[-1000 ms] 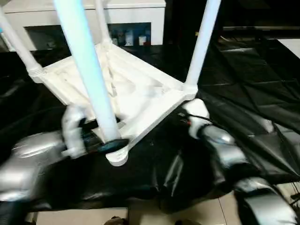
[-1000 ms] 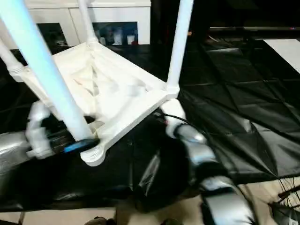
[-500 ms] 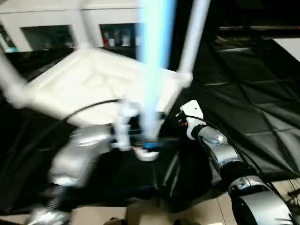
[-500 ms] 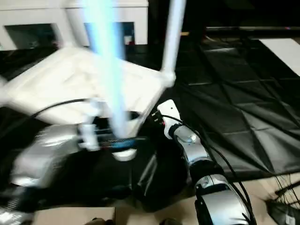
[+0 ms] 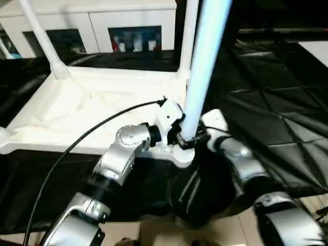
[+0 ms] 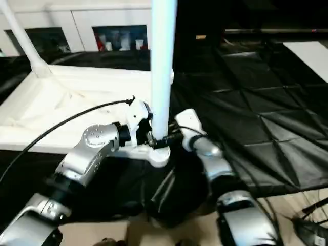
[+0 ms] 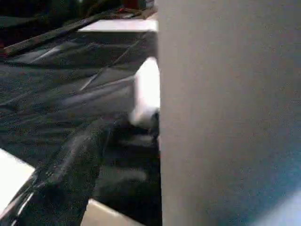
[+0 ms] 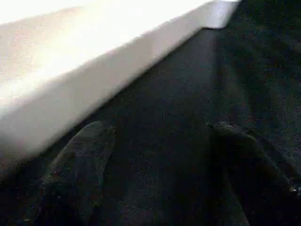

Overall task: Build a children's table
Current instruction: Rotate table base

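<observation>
The children's table [image 5: 77, 110] lies upside down on the black cloth, ribbed underside up, its white legs pointing upward. My left gripper [image 5: 187, 142] is shut on the base of the nearest leg [image 5: 205, 61], just above its corner socket [image 5: 177, 154]. That leg [image 7: 225, 113] stands very close in the left wrist view. My right gripper [image 8: 160, 132] is open just right of that corner, low over the cloth. Its two dark fingers [image 8: 84, 155] stand apart with nothing between them, beside the table's white rim [image 8: 94, 80]. Two more legs [image 5: 43, 41] rise at the far corners.
A white cabinet with glass doors [image 5: 102, 13] stands behind the table. Creased black cloth [image 5: 277, 92] spreads to the right. A black cable [image 5: 77, 148] arcs over my left forearm. Pale floor [image 5: 154, 233] shows below the cloth's front edge.
The table has swung round on the cloth with the near leg in my left gripper. That corner and my left arm now lie further right, next to my right gripper.
</observation>
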You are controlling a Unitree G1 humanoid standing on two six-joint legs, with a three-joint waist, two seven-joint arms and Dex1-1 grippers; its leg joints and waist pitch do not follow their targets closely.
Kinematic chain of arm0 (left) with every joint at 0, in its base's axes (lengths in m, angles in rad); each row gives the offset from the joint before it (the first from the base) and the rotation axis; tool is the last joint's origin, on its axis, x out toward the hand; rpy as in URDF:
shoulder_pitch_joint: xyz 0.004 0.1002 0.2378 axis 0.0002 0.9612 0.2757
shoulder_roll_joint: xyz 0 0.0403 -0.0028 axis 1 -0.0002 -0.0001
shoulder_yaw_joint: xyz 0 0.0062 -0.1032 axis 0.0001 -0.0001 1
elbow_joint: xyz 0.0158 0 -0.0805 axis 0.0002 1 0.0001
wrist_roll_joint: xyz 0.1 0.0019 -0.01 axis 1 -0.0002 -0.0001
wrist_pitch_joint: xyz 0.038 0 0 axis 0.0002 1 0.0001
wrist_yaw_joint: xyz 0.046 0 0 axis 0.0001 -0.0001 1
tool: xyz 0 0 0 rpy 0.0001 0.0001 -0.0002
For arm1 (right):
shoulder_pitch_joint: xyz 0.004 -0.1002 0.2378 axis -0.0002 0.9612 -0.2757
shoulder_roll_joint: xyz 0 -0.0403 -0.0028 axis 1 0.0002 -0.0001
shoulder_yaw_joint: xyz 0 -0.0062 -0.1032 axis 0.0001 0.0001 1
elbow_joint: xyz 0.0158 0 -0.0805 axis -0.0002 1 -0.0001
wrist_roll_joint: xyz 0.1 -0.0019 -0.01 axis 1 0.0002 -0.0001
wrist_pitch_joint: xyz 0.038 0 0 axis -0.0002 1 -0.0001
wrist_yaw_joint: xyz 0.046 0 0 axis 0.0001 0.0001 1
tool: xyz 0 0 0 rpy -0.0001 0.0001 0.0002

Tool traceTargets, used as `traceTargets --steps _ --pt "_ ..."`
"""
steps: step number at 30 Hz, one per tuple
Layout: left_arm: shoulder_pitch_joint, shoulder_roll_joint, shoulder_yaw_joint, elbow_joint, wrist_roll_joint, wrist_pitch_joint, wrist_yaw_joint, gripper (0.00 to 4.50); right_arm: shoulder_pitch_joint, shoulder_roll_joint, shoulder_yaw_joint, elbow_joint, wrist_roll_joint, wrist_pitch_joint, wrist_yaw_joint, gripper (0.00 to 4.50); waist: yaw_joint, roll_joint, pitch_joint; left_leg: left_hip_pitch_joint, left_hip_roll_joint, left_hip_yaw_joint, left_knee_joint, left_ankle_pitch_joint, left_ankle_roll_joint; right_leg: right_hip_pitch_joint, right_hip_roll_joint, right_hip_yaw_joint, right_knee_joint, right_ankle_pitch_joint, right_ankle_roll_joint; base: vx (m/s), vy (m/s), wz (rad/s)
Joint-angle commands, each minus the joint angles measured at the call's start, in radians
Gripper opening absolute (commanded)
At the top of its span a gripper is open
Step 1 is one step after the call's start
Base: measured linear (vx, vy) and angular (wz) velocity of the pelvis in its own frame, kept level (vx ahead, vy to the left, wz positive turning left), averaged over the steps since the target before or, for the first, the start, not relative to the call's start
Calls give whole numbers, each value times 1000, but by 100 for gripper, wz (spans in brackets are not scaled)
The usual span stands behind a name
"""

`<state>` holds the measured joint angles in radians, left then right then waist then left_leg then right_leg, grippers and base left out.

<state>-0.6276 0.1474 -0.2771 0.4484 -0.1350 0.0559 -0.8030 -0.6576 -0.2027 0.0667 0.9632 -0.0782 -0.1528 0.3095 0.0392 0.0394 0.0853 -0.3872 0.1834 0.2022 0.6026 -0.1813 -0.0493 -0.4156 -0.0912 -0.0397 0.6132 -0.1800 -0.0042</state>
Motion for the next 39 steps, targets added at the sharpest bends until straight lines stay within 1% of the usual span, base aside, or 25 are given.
traceTargets --steps 1,4,5,8,10,11,12,13,14,15,16,18,19,20,21,24,26,27,28,29,30,31,34,37,39 --pt "-14 17 34 63 36 -14 39 444 14 -28 -36 -39 18 3 -5 382 5 0 -77 19 34 -18 -67 -193 89 63 -42 29 -59 -39 -306 0 0 0" --pt "-33 29 40 119 56 -28 67 444 45 -66 -51 -96 25 7 18 382 3 1 -75 16 31 -18 -67 -193 94 63 -41 28 -66 -64 -289 0 0 0" --pt "-41 27 47 132 49 -22 70 444 63 -84 -57 -129 31 11 34 382 2 5 -79 14 30 -19 -65 -187 98 66 -42 27 -65 -58 -286 0 0 0" --pt "-50 10 68 127 17 -10 71 444 94 -108 -59 -180 44 11 63 382 1 3 -81 10 30 -21 -63 -173 110 68 -42 25 -62 -34 -302 0 0 0" --pt "-43 -7 86 90 -28 0 44 444 123 -116 -65 -239 70 17 98 382 4 7 -81 12 30 -18 -60 -170 128 66 -43 25 -65 -34 -310 0 0 0" --pt "-18 -10 90 23 -75 15 -17 444 148 -116 -81 -302 110 41 140 382 5 12 -81 10 30 -20 -60 -159 138 66 -42 23 -62 -25 -319 0 0 0" --pt "-17 -10 90 20 -77 15 -19 444 149 -116 -81 -305 112 42 141 382 9 9 -81 10 34 -20 -60 -155 145 68 -45 24 -62 -15 -321 0 0 0" --pt "24 16 79 -60 -117 45 -89 444 174 -120 -78 -369 137 62 184 382 10 13 -79 9 36 -20 -61 -149 155 63 -42 23 -59 -9 -329 0 0 0" --pt "24 16 79 -60 -117 45 -89 444 174 -120 -78 -369 137 62 184 382 13 12 -80 9 39 -21 -62 -146 160 66 -44 22 -58 -4 -329 0 0 0" --pt "71 65 55 -129 -140 71 -166 444 194 -131 -65 -416 150 70 229 382 12 15 -79 11 41 -19 -62 -148 164 60 -41 21 -57 -10 -330 0 0 0" --pt "86 84 47 -150 -145 80 -190 444 199 -135 -61 -428 154 73 242 382 12 12 -79 8 41 -20 -63 -154 165 62 -41 21 -58 -21 -326 0 0 0" --pt "155 178 20 -228 -147 103 -278 444 220 -154 -44 -483 177 93 305 382 11 20 -77 14 44 -19 -67 -177 149 55 -39 21 -59 -75 -311 0 0 0" --pt "182 220 23 -251 -145 100 -304 444 225 -164 -33 -501 182 99 331 382 10 11 -80 17 46 -18 -69 -198 132 55 -39 22 -62 -112 -299 0 0 0" --pt "190 238 26 -258 -142 93 -316 444 227 -168 -28 -513 186 105 346 382 11 15 -78 16 47 -20 -71 -203 123 55 -41 22 -61 -127 -293 0 0 0" --pt "207 275 33 -271 -135 79 -342 444 232 -178 -18 -540 194 120 378 382 11 14 -78 19 46 -19 -71 -204 111 52 -39 24 -63 -145 -284 0 0 0" --pt "173 327 53 -193 -81 74 -341 444 224 -202 11 -584 212 155 465 382 16 16 -81 24 44 -17 -73 -217 93 48 -36 25 -65 -166 -269 0 0 0" --pt "147 335 55 -147 -56 54 -321 444 216 -209 21 -586 206 153 494 382 26 15 -78 31 43 -16 -75 -240 65 42 -42 30 -69 -195 -259 0 0 0" --pt "85 333 54 -26 -28 10 -298 444 204 -213 44 -569 184 146 521 382 24 14 -82 31 41 -14 -72 -238 63 43 -40 30 -70 -196 -258 0 0 0" --pt "61 330 51 15 -21 -7 -296 444 199 -215 54 -563 173 146 527 382 25 14 -80 33 39 -13 -73 -241 56 40 -38 29 -72 -205 -256 0 0 0" --pt "36 329 47 55 -16 -24 -299 428 193 -217 66 -561 161 151 532 382 26 13 -81 32 38 -15 -73 -240 47 43 -40 31 -71 -198 -252 0 0 0" --pt "13 321 40 93 -6 -41 -295 428 197 -217 73 -568 158 152 537 382 26 13 -81 23 37 -18 -75 -220 43 51 -43 30 -66 -174 -250 0 0 0" --pt "0 317 38 115 -1 -50 -295 418 199 -217 77 -574 161 158 541 382 26 16 -84 22 37 -19 -73 -201 45 52 -44 30 -63 -137 -253 0 0 0" --pt "-43 299 15 180 18 -79 -335 399 206 -226 82 -592 163 173 551 382 30 5 -94 17 34 -19 -64 -130 79 61 -44 29 -52 -38 -271 0 0 0" --pt "-91 279 -9 237 25 -91 -415 383 210 -238 82 -607 175 190 583 382 39 12 -102 12 34 -18 -52 -60 130 62 -46 26 -39 70 -306 0 0 0" --pt "-109 272 -14 257 15 -81 -458 368 209 -248 88 -603 166 186 589 382 43 10 -101 10 35 -17 -50 -65 142 62 -48 25 -39 75 -318 0 0 0"
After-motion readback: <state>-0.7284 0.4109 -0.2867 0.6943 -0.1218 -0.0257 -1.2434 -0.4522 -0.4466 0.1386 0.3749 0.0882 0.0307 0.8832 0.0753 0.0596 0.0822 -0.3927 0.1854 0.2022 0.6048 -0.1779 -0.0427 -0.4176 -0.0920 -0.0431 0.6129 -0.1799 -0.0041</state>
